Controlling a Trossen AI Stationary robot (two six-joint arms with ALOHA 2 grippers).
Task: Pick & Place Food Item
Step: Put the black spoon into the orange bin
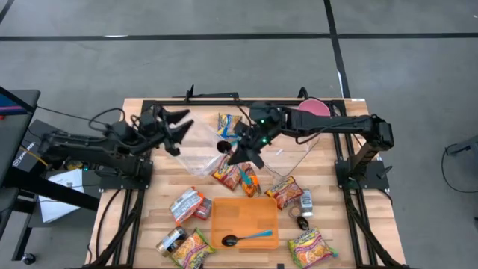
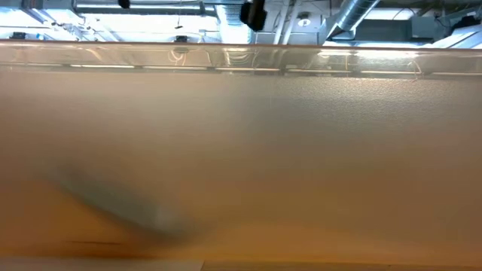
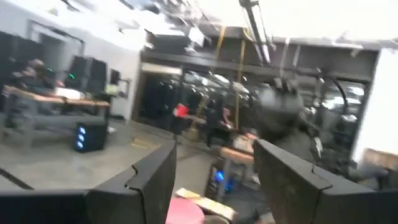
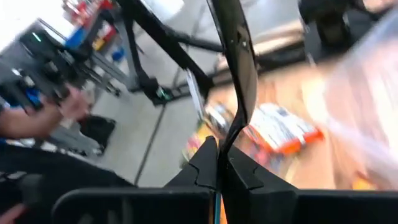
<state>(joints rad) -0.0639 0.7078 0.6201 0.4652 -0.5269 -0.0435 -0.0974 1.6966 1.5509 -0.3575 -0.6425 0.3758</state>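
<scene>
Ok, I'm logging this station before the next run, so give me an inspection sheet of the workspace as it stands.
Surface: wooden table, crowded.
Job's things: food packets; orange tray holding a spoon.
Clutter: clear plastic bin, pink plate.
Grippers: left gripper open, empty, raised; right gripper shut near the bin.
Cables: black cables by the left arm.
Surroundings: grey floor; people at desks, blurred.

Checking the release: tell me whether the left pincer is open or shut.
Open. The left pincer shows its two dark fingers standing apart, with room beyond visible between them.
</scene>
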